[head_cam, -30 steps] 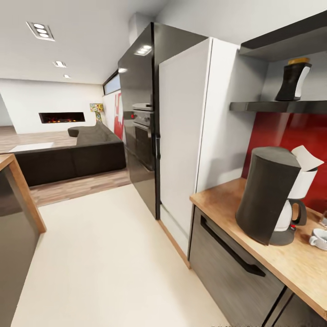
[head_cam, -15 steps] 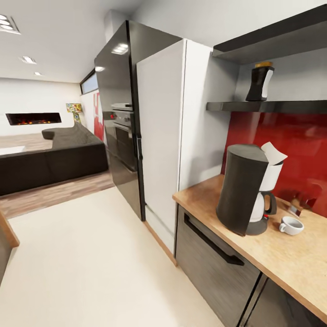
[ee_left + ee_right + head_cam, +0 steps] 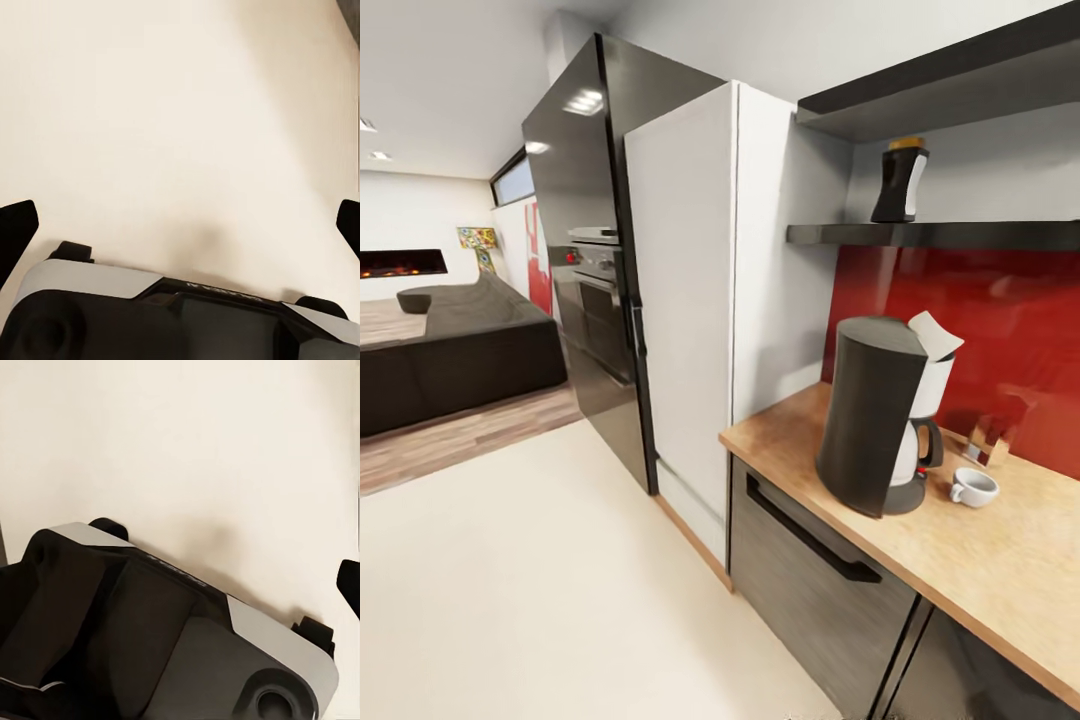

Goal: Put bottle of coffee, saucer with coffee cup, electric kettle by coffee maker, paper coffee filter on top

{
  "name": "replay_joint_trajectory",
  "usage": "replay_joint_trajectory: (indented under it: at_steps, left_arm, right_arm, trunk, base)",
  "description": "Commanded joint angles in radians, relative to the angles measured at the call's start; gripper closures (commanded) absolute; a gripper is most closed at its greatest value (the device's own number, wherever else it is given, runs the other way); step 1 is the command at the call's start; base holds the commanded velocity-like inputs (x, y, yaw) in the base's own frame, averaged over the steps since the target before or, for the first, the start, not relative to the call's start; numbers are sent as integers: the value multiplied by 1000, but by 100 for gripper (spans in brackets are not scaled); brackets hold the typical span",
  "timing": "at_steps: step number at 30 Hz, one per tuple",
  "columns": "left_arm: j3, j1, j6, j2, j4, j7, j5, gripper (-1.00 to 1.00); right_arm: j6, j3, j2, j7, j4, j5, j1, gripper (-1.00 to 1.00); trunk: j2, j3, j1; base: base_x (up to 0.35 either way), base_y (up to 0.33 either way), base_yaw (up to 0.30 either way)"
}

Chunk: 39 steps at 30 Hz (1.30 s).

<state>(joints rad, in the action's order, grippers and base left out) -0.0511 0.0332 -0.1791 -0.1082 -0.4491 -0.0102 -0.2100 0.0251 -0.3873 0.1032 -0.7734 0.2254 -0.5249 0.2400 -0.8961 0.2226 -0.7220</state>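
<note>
The dark coffee maker [image 3: 868,415] stands on the tan wood kitchen countertop [image 3: 980,565], near its left end. A white paper coffee filter [image 3: 935,335] pokes up from its top on the far side. A small white coffee cup [image 3: 973,487] sits on the worktop just right of the machine. The bottle of coffee [image 3: 900,180] stands on the black kitchen shelf [image 3: 950,235] above. The saucer and the electric kettle are out of view. My left gripper [image 3: 180,225] is open over bare floor. My right gripper [image 3: 180,585] hangs over floor too, one fingertip [image 3: 349,583] at the picture's edge.
A white tall cabinet [image 3: 685,300] and a black oven column [image 3: 585,270] stand left of the counter. A red backsplash [image 3: 1000,330] runs behind it, with a small shiny object [image 3: 988,440] at its foot. Cream floor [image 3: 530,590] spreads ahead; a dark sofa [image 3: 450,355] sits far left.
The head camera has turned right, so the whole scene has slid left in the picture. The whole coffee cup and more of the worktop have come into view. No object has moved.
</note>
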Motion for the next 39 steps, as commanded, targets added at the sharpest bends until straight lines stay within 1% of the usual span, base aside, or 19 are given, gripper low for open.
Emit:
replay_joint_trajectory:
  at_steps: [1,8,19,34,39]
  left_arm:
    - [-3,1,0,-1,-2,-1,-4,-100]
    - [-3,1,0,-1,-3,-1,-4,-100]
    - [-3,1,0,-1,-2,-1,-4,-100]
    - [-4,1,0,-1,-2,-1,-4,-100]
    - [-4,1,0,-1,-2,-1,-4,-100]
  right_arm:
    - [3,-8,0,-5,0,-10,1,-100]
    - [2,-8,0,-5,1,-10,1,-100]
    - [2,-8,1,-4,2,-10,1,-100]
    - [2,-8,1,-4,2,-10,1,-100]
    - [2,-8,1,-3,2,-10,1,-100]
  trunk:
    - [-1,1,0]
    - [-1,1,0]
    - [-1,1,0]
    - [-1,-5,0]
    - [-1,-6,0]
  base:
    - [4,4,-258]
    - [32,32,-199]
    - [193,219,-37]
    - [33,38,-217]
    - [85,143,-119]
